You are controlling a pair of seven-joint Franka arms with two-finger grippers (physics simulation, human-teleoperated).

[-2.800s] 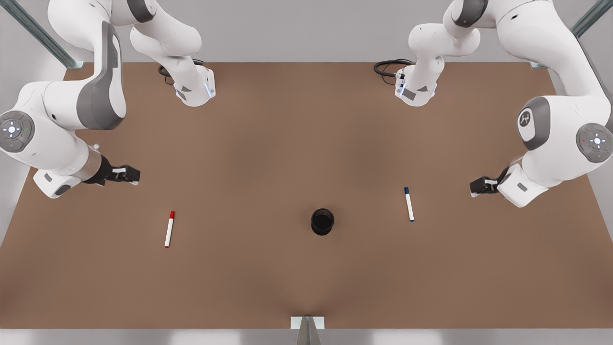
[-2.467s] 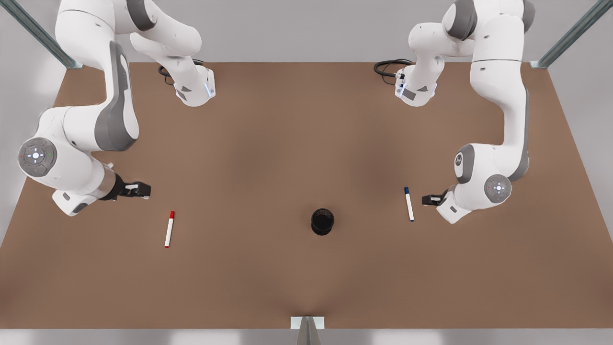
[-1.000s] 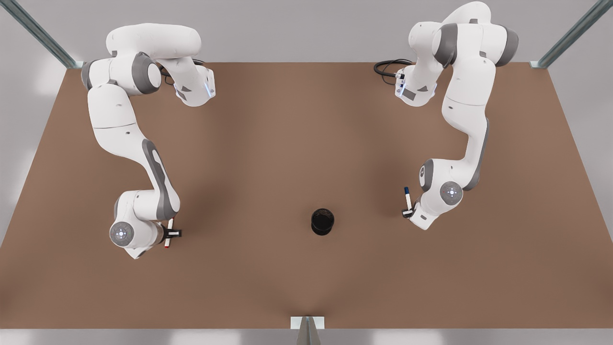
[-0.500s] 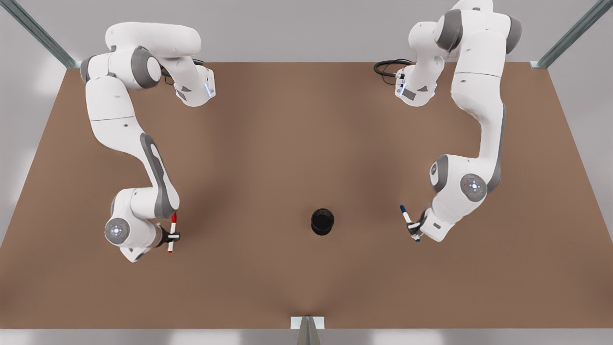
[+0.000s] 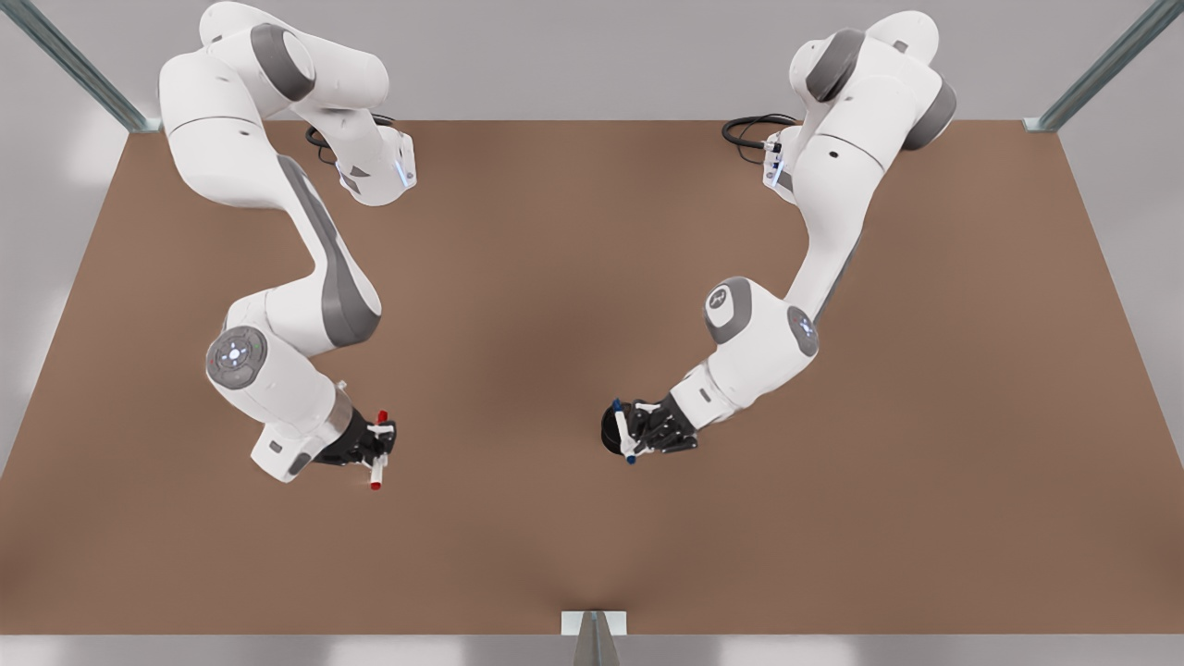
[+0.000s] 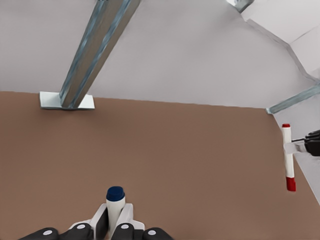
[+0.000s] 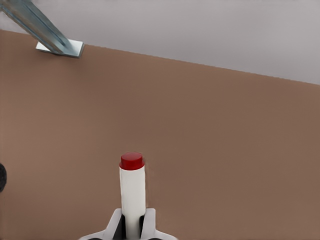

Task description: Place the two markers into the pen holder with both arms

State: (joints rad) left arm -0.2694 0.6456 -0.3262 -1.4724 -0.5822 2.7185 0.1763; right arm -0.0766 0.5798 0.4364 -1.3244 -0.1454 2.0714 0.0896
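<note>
Brown and bare, the worktop [image 5: 573, 277] runs under a pale grey wall, with metal struts at the far corners and a small metal bracket [image 5: 593, 622] at the middle of its near edge.

Front view: the arm on the front view's right reaches in toward the middle, and its left pincer [image 5: 635, 433] is clamped on the blue-capped marker [image 5: 624, 432]. That marker hangs just over the mouth of the pen holder [image 5: 610, 433], a black cup largely covered by the pincer and marker. The arm on the front view's left carries the right pincer [image 5: 377, 442], closed on the red-capped marker [image 5: 378, 449], which is held above the worktop well apart from the cup. Coiled black cables [image 5: 751, 129] lie by the arm bases at the far edge.

Left wrist view: the left pincer [image 6: 115, 220] has its white fingertips pressed on either side of the blue-capped marker [image 6: 115, 202], blue cap pointing away from the camera. Farther off the red-capped marker [image 6: 287, 156] hangs upright in the other arm's black fingers [image 6: 311, 143]. A metal strut [image 6: 95, 50] rises from its bracket on the far edge.

Right wrist view: the right pincer [image 7: 133, 222] grips the white barrel of the red-capped marker [image 7: 132, 192], red end away from the camera. A dark sliver of the pen holder [image 7: 2, 177] sits at the frame edge.
</note>
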